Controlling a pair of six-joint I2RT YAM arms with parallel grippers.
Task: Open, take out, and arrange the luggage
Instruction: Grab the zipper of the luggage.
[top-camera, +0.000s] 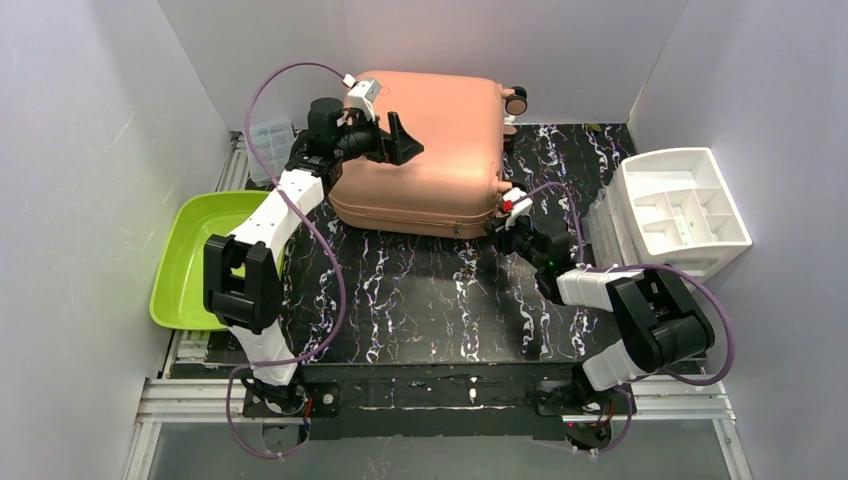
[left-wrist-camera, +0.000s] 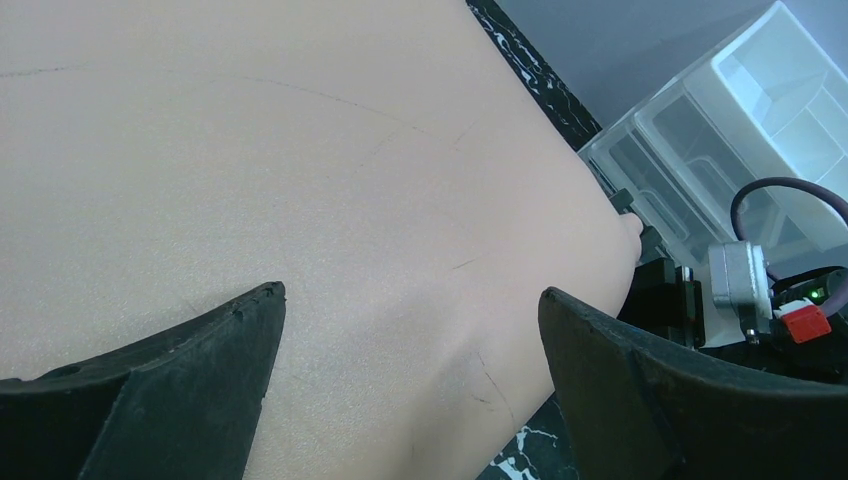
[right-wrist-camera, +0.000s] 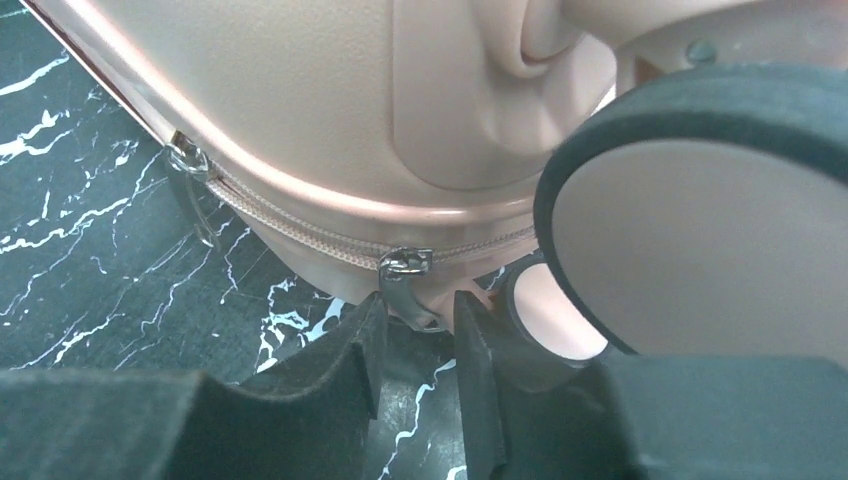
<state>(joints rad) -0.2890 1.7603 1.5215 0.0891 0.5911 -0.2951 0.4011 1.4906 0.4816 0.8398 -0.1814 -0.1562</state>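
The salmon-pink luggage lies flat and zipped at the back of the black marbled table. My left gripper hovers open over its top shell near the left side. In the left wrist view its fingers stand wide apart above the pink shell, holding nothing. My right gripper is at the front right corner, beside a wheel. Its jaws stand a narrow gap apart, with a metal zipper pull hanging between the tips, unclamped. A second pull sits further left along the zip.
A lime-green tray lies at the left table edge. A white drawer organizer stands at the right, with a clear plastic box against it. Another clear box sits at the back left. Grey walls enclose three sides.
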